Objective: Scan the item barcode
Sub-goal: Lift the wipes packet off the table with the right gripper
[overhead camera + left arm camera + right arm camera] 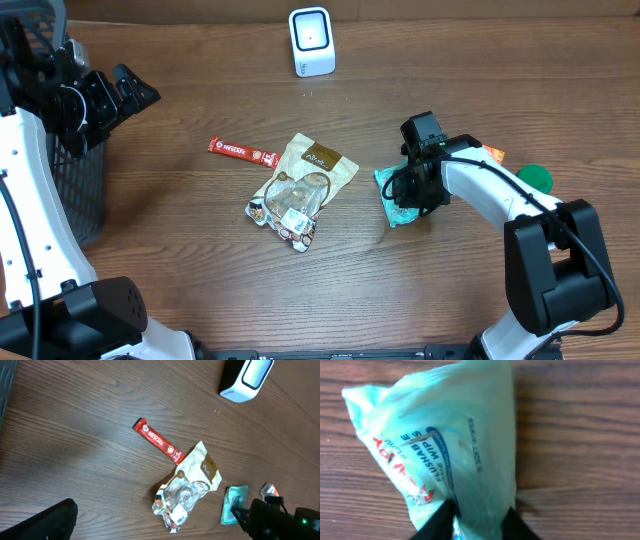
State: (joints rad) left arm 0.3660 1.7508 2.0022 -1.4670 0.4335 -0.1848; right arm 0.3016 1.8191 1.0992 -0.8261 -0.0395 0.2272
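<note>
- Overhead view, far left: black mesh basket point(85, 190), with the left claw point(125, 90) just above its rim, jaws spread wide and holding nothing.
- Left wrist view shows both dark fingers point(45, 522) of that claw, one at the bottom-left corner over bare table point(75, 420), the other at the bottom-right.
- Next right: red Nescafe stick point(243, 152), lying flat, with a beige and clear pouch point(303, 190) just beside its right end (the left wrist view shows the same pair, stick point(160, 446) and pouch point(187, 487), touching or nearly so).
- White scanner point(311, 40) stands at the top centre, well apart from everything else; in the left wrist view it is cut off by the top edge point(247, 377).
- Teal wipes pack point(398, 212) lies flat on the table right of the pouch. Its long axis runs roughly top to bottom of the overhead picture, slightly tilted.
- Right claw point(412, 188) sits on top of the pack, so the overhead view hides the grip.
- Right wrist view alone shows it: both black fingers point(435, 522) pinch the near end of the pack point(450, 435), so the claw point(477, 527) is closed on it. The pack points straight away from the fingers, printed face up, with "FLUSHABLE WIPES" reading sideways.
- Far right: orange packet point(493, 154) and a green thing point(535, 177), both partly hidden behind the right arm.
</note>
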